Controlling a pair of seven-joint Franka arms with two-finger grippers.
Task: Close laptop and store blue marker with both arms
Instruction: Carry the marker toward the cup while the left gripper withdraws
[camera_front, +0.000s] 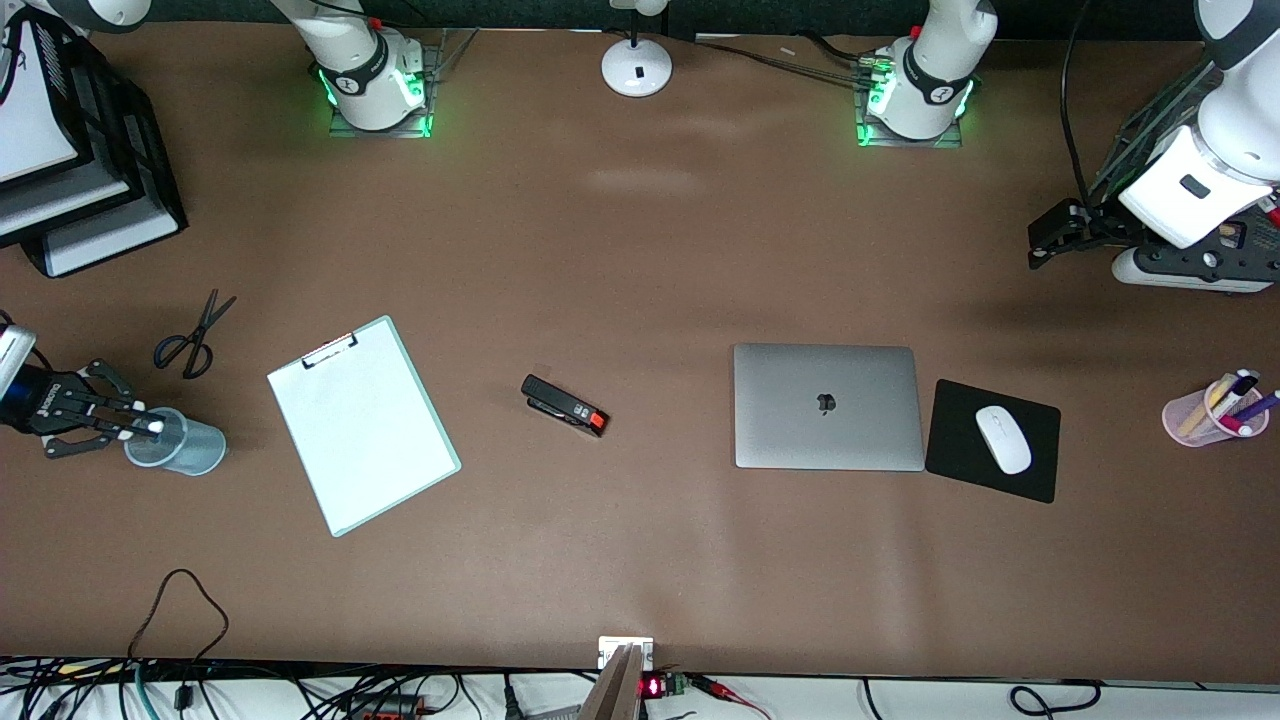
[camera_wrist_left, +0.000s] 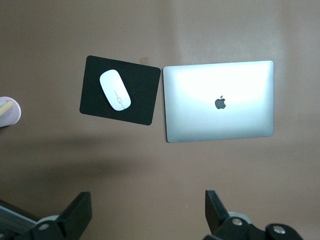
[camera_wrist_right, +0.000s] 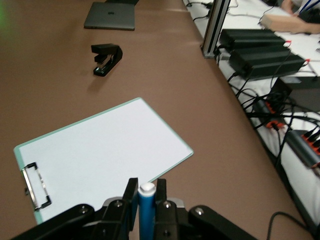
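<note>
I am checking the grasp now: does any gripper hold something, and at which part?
The right gripper is shut on the blue marker, gripping its barrel just below the whitish end, over the blue cup. The left gripper is open and holds nothing.

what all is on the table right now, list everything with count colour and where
laptop: one, silver-grey, lid shut, beside the mouse pad
mouse pad: one, black, toward the left arm's end of the table
mouse: one, white, on the mouse pad
pen cup: one, pink, holding several pens, at the left arm's end
stapler: one, black with a red tip, between the clipboard and the laptop
clipboard: one, white with mint edge, beside the stapler
scissors: one pair, black, farther from the front camera than the clipboard
blue cup: one, pale blue, at the right arm's end
blue marker: one, in the right gripper
left gripper: open, above the table near the laptop
right gripper: shut on the blue marker, over the blue cup
</note>
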